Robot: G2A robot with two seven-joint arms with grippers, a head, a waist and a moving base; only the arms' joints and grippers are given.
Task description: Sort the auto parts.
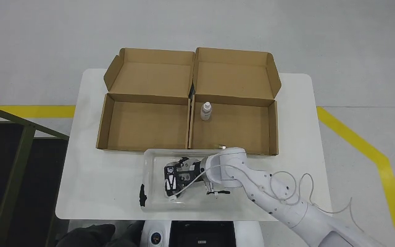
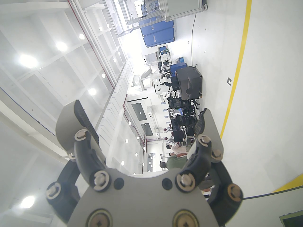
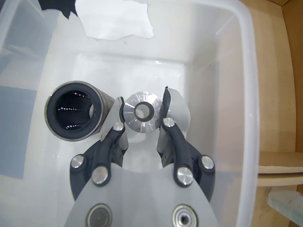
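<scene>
Pinching silver bushing at centre of right wrist frame: right gripper closed on its sides, low inside clear plastic bin. Linear bearing just beside one finger. Likely to snag it on lift, or slip on smooth metal. Left gripper wide open, empty.

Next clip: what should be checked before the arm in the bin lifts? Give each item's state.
1. Right gripper closed on the silver bushing: ok.
2. Linear bearing free of the fingers: cannot tell, it sits right beside one.
3. Clear bin wall away from the gripper: ok.
4. Left gripper open, empty: ok.
5. Cardboard box holding the white bottle open: ok.
</scene>
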